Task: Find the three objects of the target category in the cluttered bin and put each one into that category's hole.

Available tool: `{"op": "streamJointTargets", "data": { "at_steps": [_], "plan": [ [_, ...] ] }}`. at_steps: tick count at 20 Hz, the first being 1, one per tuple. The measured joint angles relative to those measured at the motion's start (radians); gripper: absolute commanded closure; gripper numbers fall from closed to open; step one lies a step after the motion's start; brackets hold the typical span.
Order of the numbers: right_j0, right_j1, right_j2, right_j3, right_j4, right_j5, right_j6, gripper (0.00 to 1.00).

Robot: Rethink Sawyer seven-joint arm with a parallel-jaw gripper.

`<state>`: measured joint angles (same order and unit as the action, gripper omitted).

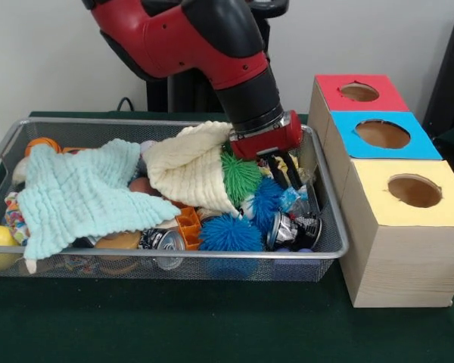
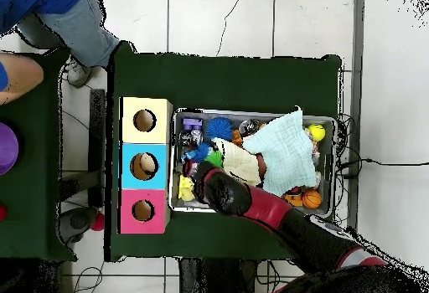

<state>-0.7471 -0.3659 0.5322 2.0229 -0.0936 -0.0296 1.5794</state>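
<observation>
Pincer [image 1: 290, 172]: tips sunk among clutter in bin [image 1: 327, 227]; grip state unreadable; hidden under arm in overhead view.
Pale blue cloth [image 1: 79, 195] and cream cloth [image 1: 189, 162]: cover items beneath.
Arm [image 1: 197, 38]: cut by top edge.
Person [image 2: 59, 22]: only partly in overhead view.
Film bags: one, light blue, by the pincer.

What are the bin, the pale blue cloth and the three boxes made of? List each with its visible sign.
Bin: silver wire mesh with a rounded metal rim; see-through grid walls, shiny edge.
Pale blue cloth: soft textile, probably knitted or crinkled cotton; puckered matte surface, draped folds.
Boxes: pale wood, going by the grain on the sides; the red, blue and yellow tops look like matte paint or paper.
</observation>
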Motion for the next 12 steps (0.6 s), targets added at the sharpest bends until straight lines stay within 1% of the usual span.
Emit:
{"op": "streamJointTargets", "data": {
  "at_steps": [5, 6, 9, 10, 11, 12],
  "plan": [
    [0.023, -0.031, 0.000, 0.008, 0.000, 0.002, 0.000, 1.00],
    [0.032, -0.052, -0.001, 0.012, 0.004, 0.012, 0.000, 1.00],
    [0.038, -0.081, -0.002, 0.016, 0.010, 0.033, 0.000, 1.00],
    [0.041, -0.104, -0.002, 0.019, 0.015, 0.057, 0.000, 1.00],
    [0.046, -0.144, -0.002, 0.025, 0.023, 0.106, 0.000, 1.00],
    [0.048, -0.156, -0.002, 0.027, 0.026, 0.122, 0.000, 1.00]
  ]
}}
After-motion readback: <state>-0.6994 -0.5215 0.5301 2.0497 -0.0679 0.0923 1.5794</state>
